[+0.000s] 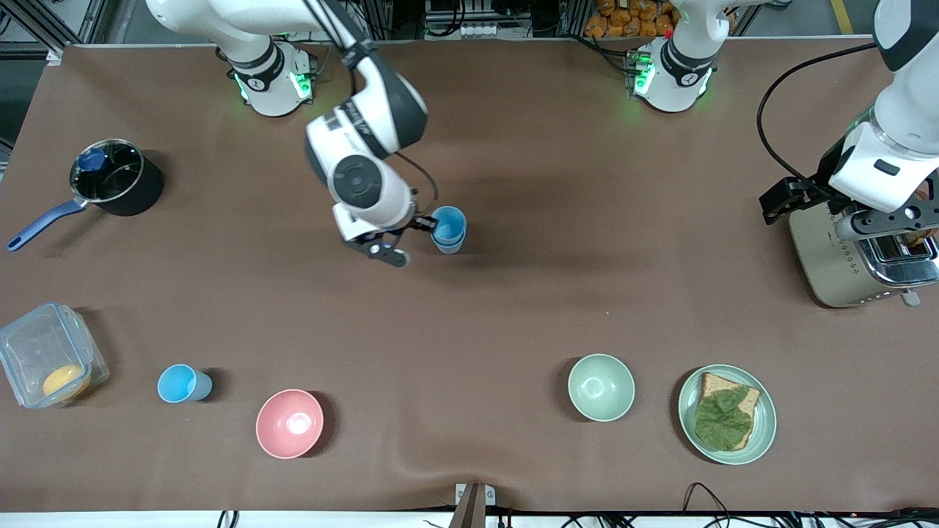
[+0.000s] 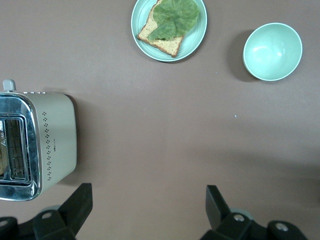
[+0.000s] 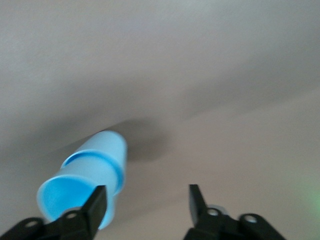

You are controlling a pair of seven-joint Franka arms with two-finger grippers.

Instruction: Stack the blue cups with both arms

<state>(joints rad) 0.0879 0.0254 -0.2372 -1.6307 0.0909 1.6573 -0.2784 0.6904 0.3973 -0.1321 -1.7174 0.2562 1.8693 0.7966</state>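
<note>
Two blue cups (image 1: 448, 229) stand nested in one stack near the middle of the table; the stack also shows in the right wrist view (image 3: 95, 167). My right gripper (image 1: 407, 239) is open and empty just beside the stack, toward the right arm's end; in its wrist view (image 3: 145, 200) one finger (image 3: 95, 200) overlaps the cups' rim while the gap between the fingers holds only bare table. A third blue cup (image 1: 183, 383) stands alone nearer the front camera, toward the right arm's end. My left gripper (image 2: 148, 200) is open and empty, up over the toaster (image 1: 843, 264).
A black pot (image 1: 117, 180) with a blue handle and a clear plastic box (image 1: 48, 363) are at the right arm's end. A pink bowl (image 1: 290, 423), a pale green bowl (image 1: 601, 386) and a plate (image 1: 763, 433) with toast and lettuce lie nearest the front camera.
</note>
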